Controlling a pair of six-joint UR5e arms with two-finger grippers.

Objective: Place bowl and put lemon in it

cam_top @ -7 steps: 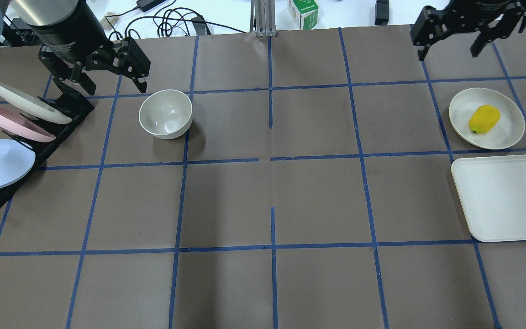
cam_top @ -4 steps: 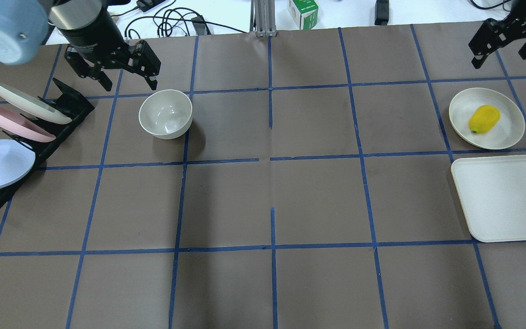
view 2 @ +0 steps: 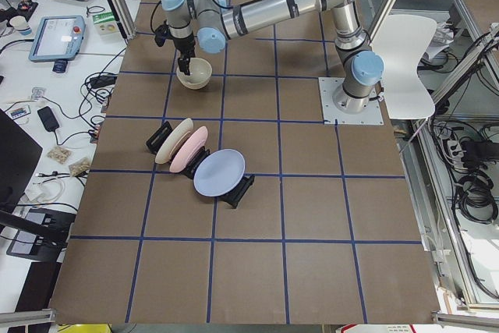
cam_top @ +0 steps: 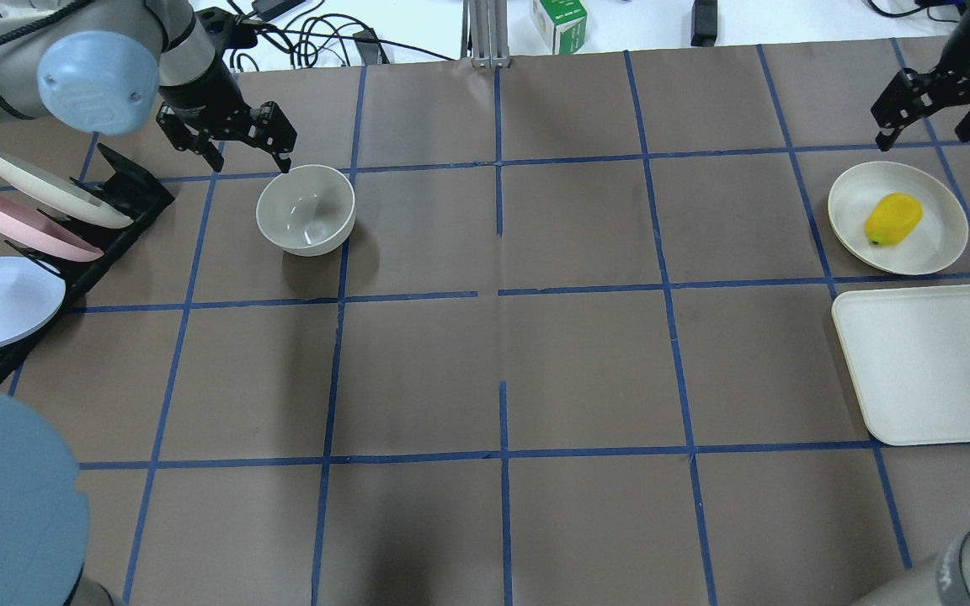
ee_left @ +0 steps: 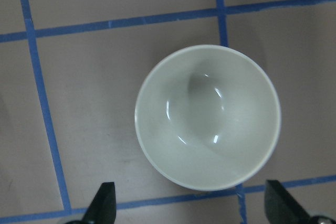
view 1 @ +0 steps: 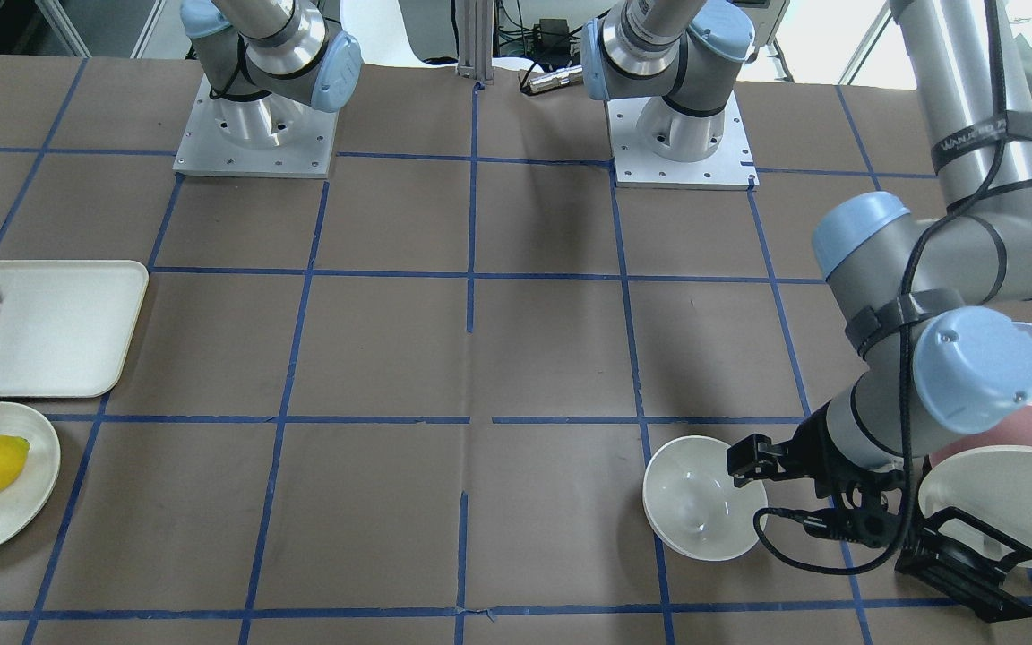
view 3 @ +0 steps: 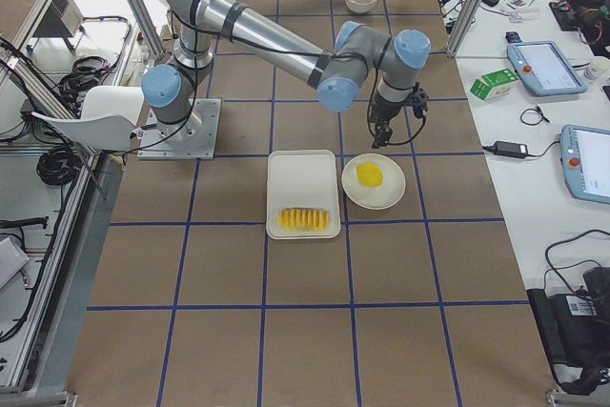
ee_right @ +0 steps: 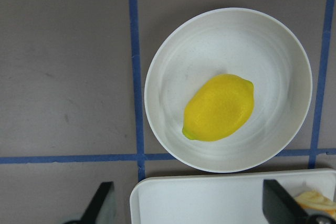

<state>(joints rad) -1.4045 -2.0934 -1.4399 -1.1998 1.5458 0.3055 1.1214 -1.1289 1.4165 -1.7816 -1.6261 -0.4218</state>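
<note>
Overhead exterior: lemon [cam_top: 892, 219] on plate [cam_top: 933, 246], bowl [cam_top: 306, 210] well apart.
Left end effector [cam_top: 251, 166]: fingers spread, empty.
Right end effector [cam_top: 920, 136]: fingers spread, empty.

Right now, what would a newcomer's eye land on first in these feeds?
The bright yellow lemon stands out most, lying on a shallow white plate at the table's right side in the overhead view. Next is the glossy off-white bowl, upright and empty on the left side, with the left gripper hovering by its rim, jaws open. The right gripper hangs near the plate, jaws open too.
</note>
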